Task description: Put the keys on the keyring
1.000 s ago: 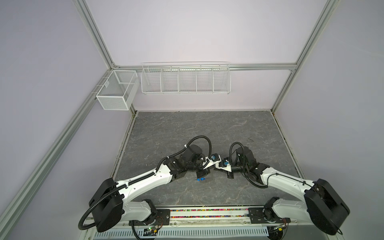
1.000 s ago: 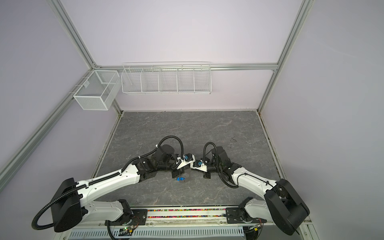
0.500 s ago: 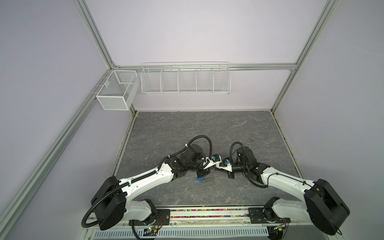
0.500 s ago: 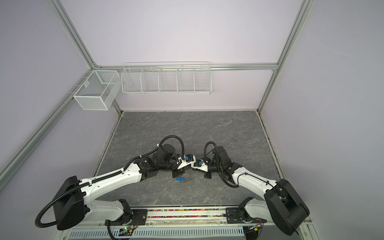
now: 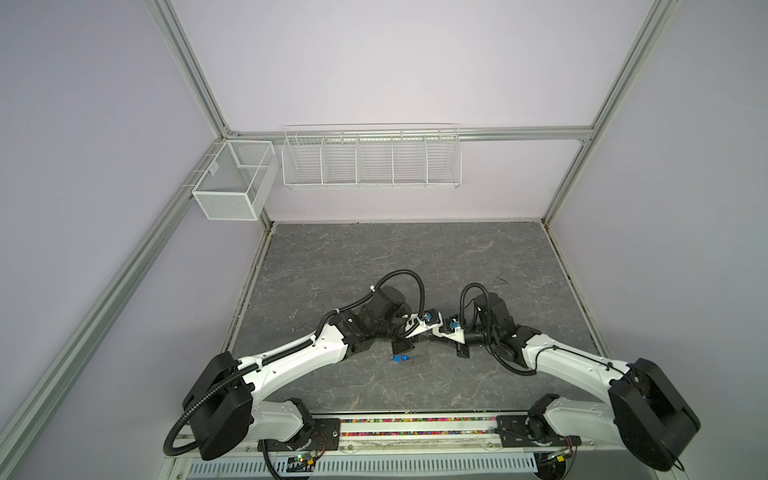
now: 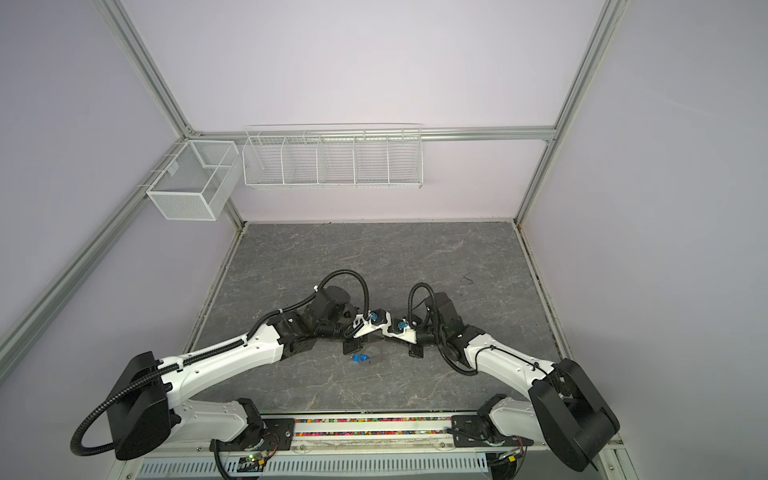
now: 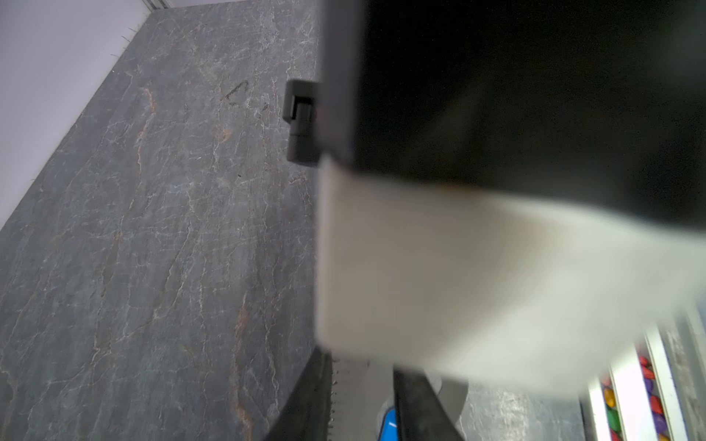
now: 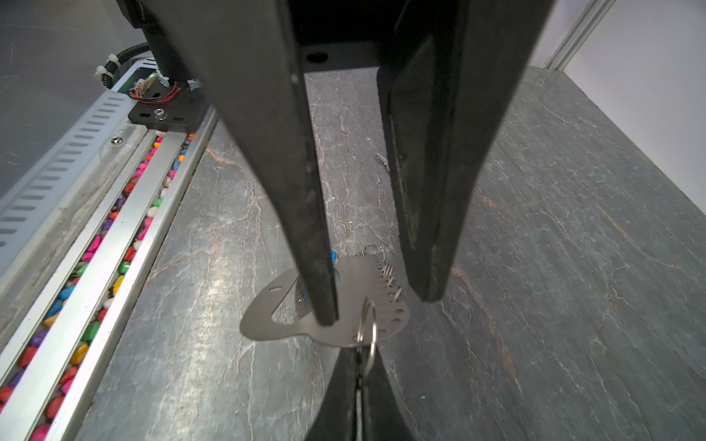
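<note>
The right gripper [image 8: 359, 368] is closed tight on a silver split ring [image 8: 367, 328] that hangs through the holed edge of the keyring [image 8: 351, 275]. Above it the left gripper [image 8: 376, 309] stands open. One finger comes down over the plate by its oval cut-out, and the other sits just off the edge that carries the small rings. It holds nothing.

The keyring is low over the grey stone-patterned table [image 8: 535, 267], between the two arms. I cannot tell whether it lies flat or is tipped up at the pinched edge. The blue tag [image 8: 333, 255] of one key peeks out behind the left finger, just beside the plate, and also shows in a top view [image 5: 401, 358]. The orange-tagged key is not visible.

The plate looks thin, stiff, light and slick, so it would be hard to pinch from above when flat. An edge is the better hold. Held by a loose ring, it will likely swivel. The key is best taken by its thicker plastic tag.
</note>
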Robot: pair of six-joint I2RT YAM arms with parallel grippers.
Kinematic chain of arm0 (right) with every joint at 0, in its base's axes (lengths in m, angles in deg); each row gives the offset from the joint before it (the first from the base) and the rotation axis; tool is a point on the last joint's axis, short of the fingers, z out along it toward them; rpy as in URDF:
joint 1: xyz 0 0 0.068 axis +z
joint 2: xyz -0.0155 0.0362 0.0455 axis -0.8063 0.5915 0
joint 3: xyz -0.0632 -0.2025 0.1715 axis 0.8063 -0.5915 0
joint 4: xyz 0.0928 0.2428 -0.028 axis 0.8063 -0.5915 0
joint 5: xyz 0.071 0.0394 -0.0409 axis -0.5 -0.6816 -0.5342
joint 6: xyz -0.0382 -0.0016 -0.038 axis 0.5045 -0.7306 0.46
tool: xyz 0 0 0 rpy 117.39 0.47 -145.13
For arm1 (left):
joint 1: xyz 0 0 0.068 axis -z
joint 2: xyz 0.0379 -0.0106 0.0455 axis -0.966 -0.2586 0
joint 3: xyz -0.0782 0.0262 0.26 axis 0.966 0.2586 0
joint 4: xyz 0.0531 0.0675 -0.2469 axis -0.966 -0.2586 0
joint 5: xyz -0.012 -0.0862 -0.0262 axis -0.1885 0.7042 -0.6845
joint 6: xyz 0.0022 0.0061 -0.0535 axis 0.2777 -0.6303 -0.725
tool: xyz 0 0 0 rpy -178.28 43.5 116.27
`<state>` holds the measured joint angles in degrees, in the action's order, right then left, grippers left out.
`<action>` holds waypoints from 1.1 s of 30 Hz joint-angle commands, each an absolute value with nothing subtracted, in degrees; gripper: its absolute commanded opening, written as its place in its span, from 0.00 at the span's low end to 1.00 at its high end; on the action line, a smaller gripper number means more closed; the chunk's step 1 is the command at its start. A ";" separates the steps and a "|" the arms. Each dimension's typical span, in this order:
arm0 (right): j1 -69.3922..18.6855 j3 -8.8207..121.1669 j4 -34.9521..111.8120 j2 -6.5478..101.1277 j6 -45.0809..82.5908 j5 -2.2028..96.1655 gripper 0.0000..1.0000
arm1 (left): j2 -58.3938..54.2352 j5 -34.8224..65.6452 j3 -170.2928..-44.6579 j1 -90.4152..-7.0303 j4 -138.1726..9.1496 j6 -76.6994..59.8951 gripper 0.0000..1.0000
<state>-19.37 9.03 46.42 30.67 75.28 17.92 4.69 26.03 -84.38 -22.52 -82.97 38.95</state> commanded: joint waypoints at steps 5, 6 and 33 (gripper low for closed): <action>-18.93 10.32 48.57 28.86 75.87 15.20 0.08 | 5.00 28.70 -82.35 -23.43 -82.30 40.72 0.27; -18.97 10.42 48.33 28.91 75.85 15.20 0.07 | 5.08 28.88 -81.94 -23.45 -81.42 40.45 0.26; -19.30 11.13 47.76 29.36 75.36 15.73 0.18 | 2.74 35.62 -81.44 -23.46 -75.60 38.58 0.00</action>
<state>-19.50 9.40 47.01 30.10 74.85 16.89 3.73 33.39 -82.06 -23.64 -77.14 38.44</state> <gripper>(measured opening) 0.182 0.047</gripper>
